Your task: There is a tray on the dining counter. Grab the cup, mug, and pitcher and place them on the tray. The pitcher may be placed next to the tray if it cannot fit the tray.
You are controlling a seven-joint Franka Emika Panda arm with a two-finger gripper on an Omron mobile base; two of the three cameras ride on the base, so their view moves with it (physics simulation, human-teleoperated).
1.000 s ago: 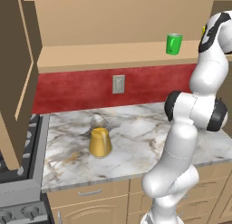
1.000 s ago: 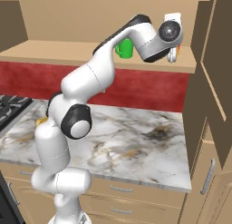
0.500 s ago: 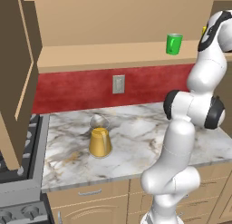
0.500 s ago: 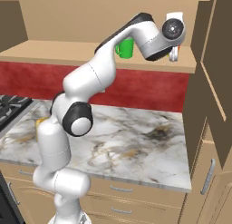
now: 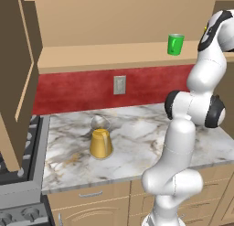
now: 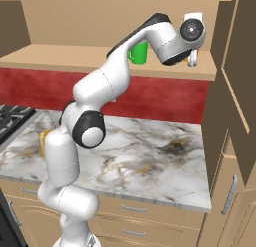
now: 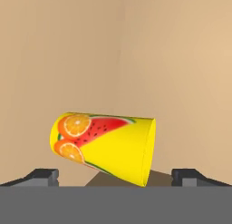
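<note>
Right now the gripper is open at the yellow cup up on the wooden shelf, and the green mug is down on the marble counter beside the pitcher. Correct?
Not quite: the green mug stands on the wooden shelf, as the left base view shows. Only the pitcher is on the marble counter. The gripper is indeed open at the yellow cup.

Shelf above, counter below

Mug point(image 5: 175, 44) on the shelf point(image 5: 114, 53) — cup point(image 7: 105, 148) further right; pitcher point(image 5: 100, 139) stands on the marble counter point(image 5: 137, 142) beneath.
</note>
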